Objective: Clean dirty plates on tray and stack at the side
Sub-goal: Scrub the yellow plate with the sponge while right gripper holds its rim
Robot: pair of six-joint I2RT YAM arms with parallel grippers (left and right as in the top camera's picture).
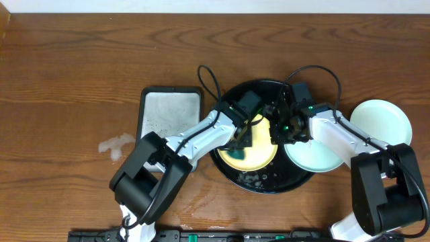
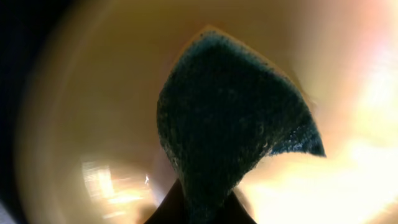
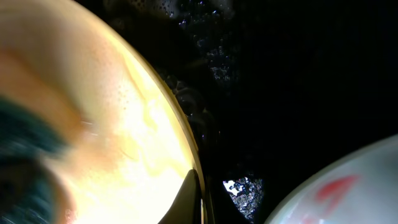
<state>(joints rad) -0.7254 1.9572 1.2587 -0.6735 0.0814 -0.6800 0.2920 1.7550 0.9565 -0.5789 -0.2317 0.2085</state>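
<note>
The yellow plate lies on the round black tray. My left gripper is shut on a dark green sponge pressed against the yellow plate. My right gripper is shut on the yellow plate's rim, one finger lying on the plate's edge. The tray's floor is wet. A light blue plate with a red smear overlaps the tray's right edge. A pale mint-white plate sits on the table at the right.
A grey rectangular black-rimmed tray lies left of the round tray, under my left arm. A whitish wet patch marks the wooden table further left. Foam and droplets lie at the tray's front.
</note>
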